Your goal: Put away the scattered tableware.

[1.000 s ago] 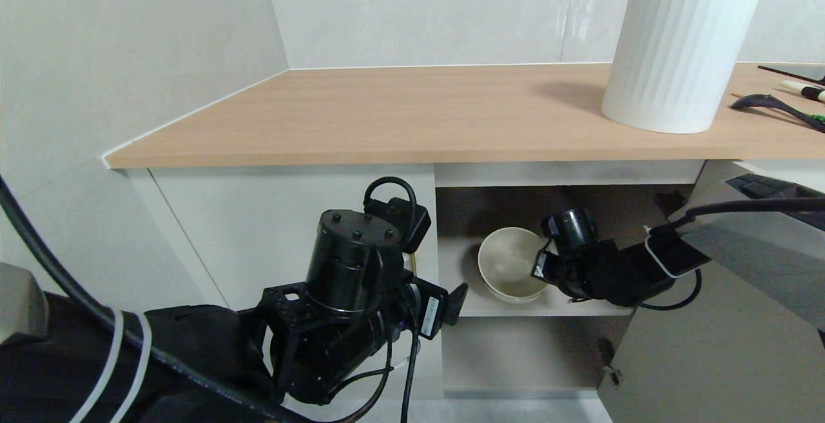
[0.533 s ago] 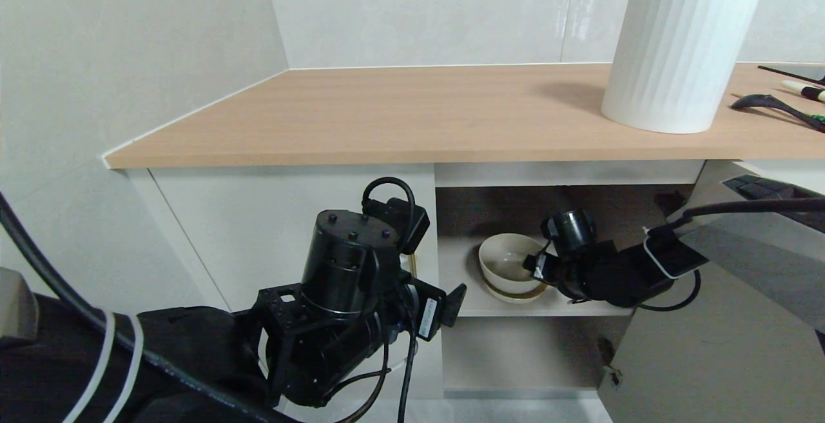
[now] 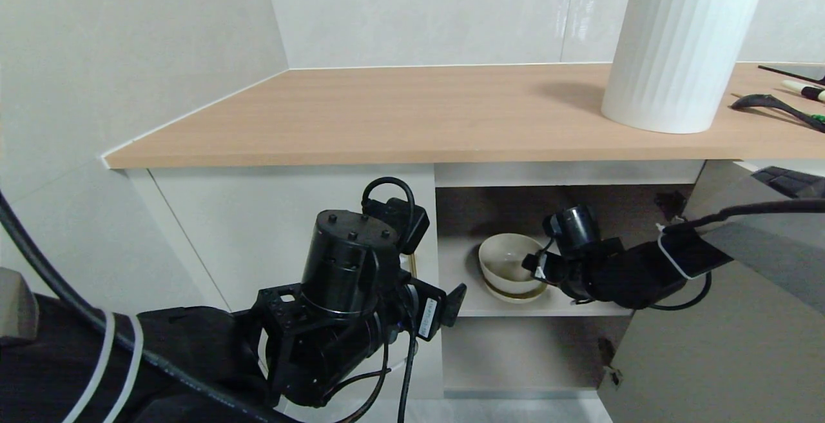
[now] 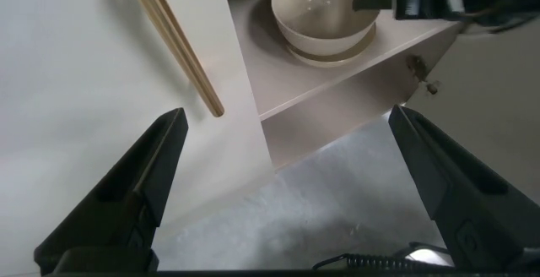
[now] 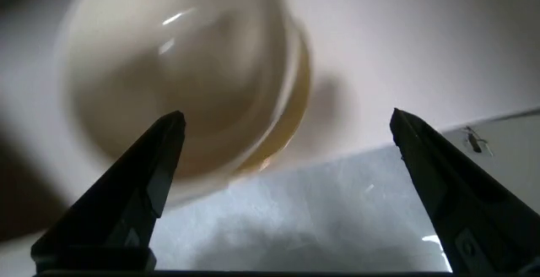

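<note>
The round cream bowl (image 3: 509, 262) sits on a flat yellowish plate (image 3: 515, 295) on the white cupboard shelf (image 3: 461, 284). The right gripper (image 3: 532, 268) is inside the cupboard, right beside the bowl. Its two fingers are spread wide and hold nothing. The bowl is just in front of them, and I cannot tell if a fingertip touches its rim. So the bowl looks put away, and the job now seems to be getting the hand out.

To do that well, the hand should go straight back, with the fingers wide so they do not hook the rim. It should go slowly, because the bowl could slide on the plate or tip. It should also mind the open cupboard door (image 3: 709, 345) close beside the arm.

The left gripper (image 4: 287, 116) hangs outside the cupboard, on the far side of the bowl from the right gripper. Its fingers are wide apart and empty. High above both hands, on the wooden counter (image 3: 387, 113), a black spoon (image 3: 773, 106) lies waiting.
</note>
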Tool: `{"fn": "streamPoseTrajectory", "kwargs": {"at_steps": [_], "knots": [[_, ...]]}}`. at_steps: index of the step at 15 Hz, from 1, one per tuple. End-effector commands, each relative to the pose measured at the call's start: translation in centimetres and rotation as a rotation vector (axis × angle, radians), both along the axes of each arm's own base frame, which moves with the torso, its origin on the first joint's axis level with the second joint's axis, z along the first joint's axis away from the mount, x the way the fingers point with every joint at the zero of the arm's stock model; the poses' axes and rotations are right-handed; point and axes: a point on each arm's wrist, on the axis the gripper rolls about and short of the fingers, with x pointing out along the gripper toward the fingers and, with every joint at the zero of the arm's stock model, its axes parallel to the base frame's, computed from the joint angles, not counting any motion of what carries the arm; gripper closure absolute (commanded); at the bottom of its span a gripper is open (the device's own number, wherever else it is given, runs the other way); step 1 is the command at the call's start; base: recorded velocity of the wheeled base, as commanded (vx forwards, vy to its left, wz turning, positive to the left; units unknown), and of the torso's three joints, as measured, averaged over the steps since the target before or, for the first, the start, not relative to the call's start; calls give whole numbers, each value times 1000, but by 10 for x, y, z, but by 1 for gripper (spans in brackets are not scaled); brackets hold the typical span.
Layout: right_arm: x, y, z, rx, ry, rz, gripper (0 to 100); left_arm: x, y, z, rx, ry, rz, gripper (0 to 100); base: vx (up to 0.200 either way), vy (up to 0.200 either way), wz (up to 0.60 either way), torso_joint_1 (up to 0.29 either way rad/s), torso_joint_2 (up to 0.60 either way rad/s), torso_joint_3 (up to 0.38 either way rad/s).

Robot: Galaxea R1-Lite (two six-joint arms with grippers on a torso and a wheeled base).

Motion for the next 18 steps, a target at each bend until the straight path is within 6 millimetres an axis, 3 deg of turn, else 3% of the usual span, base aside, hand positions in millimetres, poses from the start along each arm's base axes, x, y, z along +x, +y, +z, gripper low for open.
{"fn": "streamPoseTrajectory", "kwargs": {"at_steps": [1,4,18], "knots": [[-33,9,40,-3,-59,91,0,0,0,0,0,1,0,0,0,0,0,0,0,0],[-45,14,43,-17,-30,120,0,0,0,0,0,0,2,0,-133,0,0,-3,3,5],[-48,14,38,-4,0,151,0,0,0,-1,5,2,7,0,-200,0,0,3,2,2]]}}
